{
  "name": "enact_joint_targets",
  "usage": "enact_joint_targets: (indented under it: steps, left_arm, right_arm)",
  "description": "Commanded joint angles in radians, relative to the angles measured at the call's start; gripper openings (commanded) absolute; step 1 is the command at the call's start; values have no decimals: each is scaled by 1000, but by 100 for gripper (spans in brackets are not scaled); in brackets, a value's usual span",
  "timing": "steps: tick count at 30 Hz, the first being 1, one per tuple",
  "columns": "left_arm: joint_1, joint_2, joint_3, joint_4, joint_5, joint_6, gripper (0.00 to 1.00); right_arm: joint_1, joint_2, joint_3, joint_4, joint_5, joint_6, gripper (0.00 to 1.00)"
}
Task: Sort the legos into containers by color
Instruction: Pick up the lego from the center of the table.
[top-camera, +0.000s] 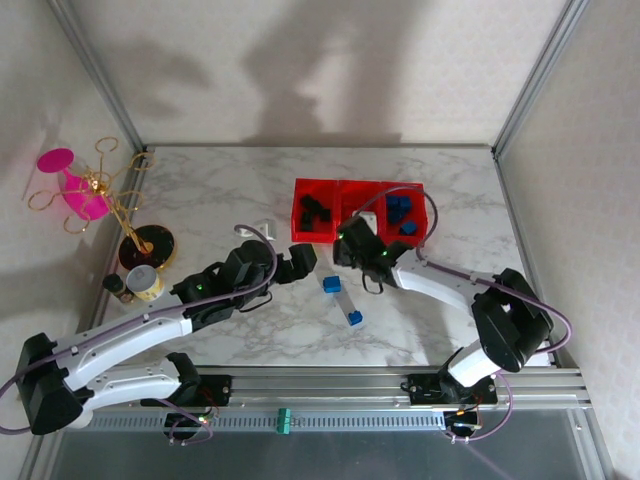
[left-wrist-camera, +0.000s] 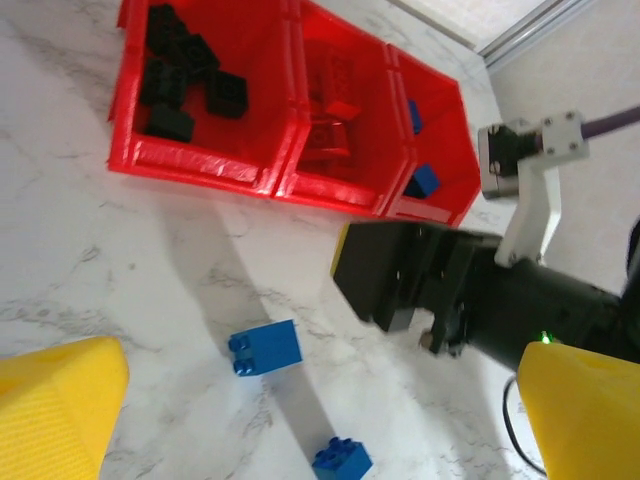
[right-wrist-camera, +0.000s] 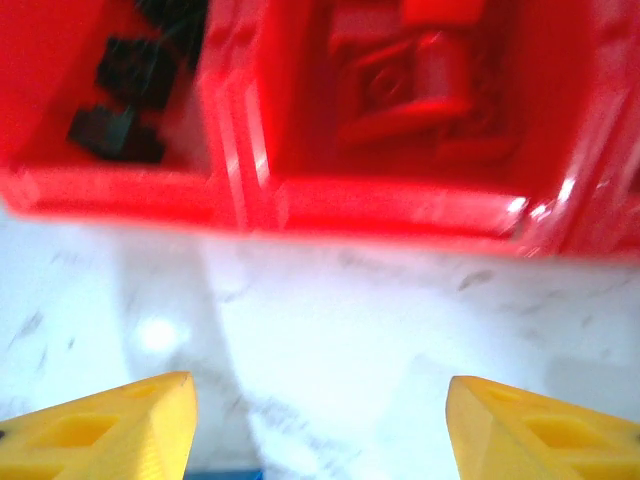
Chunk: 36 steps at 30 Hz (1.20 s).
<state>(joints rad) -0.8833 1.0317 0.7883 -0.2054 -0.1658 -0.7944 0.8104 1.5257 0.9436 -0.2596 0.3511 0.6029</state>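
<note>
Two blue plastic lego bricks (left-wrist-camera: 265, 348) lie on the marble desk (left-wrist-camera: 120, 280) near the red translucent bins (left-wrist-camera: 190, 165), prob. light, stiff, slippery (take by flat sides), w/ left pincer (left-wrist-camera: 320, 415) & right pincer (right-wrist-camera: 320, 430) both apart, empty.

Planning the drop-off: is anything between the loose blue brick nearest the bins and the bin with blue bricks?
Yes: the right gripper, open, sits between that blue brick and the right-hand bin, close to the bins' front wall.
</note>
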Motion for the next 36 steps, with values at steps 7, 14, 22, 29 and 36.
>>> enact_joint_targets:
  steps: [7,14,22,29,36]
  left_arm:
    - [-8,-54,-51,-45,-60,-43,100]
    - [-8,-76,-68,-61,-83,-54,100]
    - [-8,-75,-78,-50,-85,-59,100]
    - [-8,-67,-70,-50,-85,-50,100]
    - [-8,-43,-54,-45,-70,-43,99]
  right_arm:
    - [155,76,-16,-40,46,142,76]
    - [178,152,-25,3,22,139,80]
    - [178,229,7,29,15,94,73]
    - [178,245,5,49,2,92,60]
    - [172,218,2,45,2,90,47]
